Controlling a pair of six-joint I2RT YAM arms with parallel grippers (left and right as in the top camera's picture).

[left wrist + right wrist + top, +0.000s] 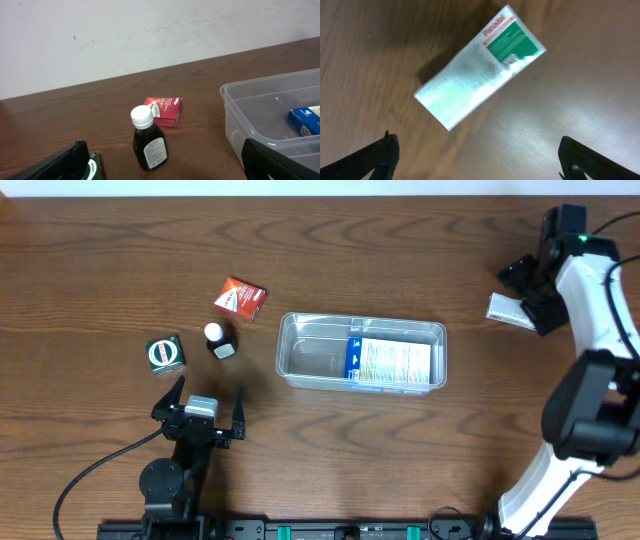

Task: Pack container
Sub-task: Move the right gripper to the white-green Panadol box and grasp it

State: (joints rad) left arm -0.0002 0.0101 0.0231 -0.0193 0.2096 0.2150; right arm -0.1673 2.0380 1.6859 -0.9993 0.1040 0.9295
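Your left gripper [208, 396] is raised near the desk's [100, 240] near edge, towards its left end, with its jaws spread wide and nothing between them. The clear, shallow rectangular plastic container [315, 356] lies about the middle of the desk, off to the right of those jaws and a little farther from the near edge. In the left wrist view its rounded near corner shows at the right of the picture. A flat blue and white box [392, 363] already lies inside it, filling its right half; the left half is bare. Just ahead of your left jaws stands a small dark brown bottle with a white cap [220, 340], upright. Beyond it, closer to the far edge, lies a small red cardboard box [240, 298]. A small green box with a round white label [165, 354] sits to the bottle's left, near it. None of these three lies between the left jaws and the container. Your right gripper [529, 294] hangs over the desk's far right corner, well apart from the container, with its jaws likewise spread wide. Under it lies a flat silvery-white packet with a green and red printed end [477, 65], askew on the wood and not pinched.
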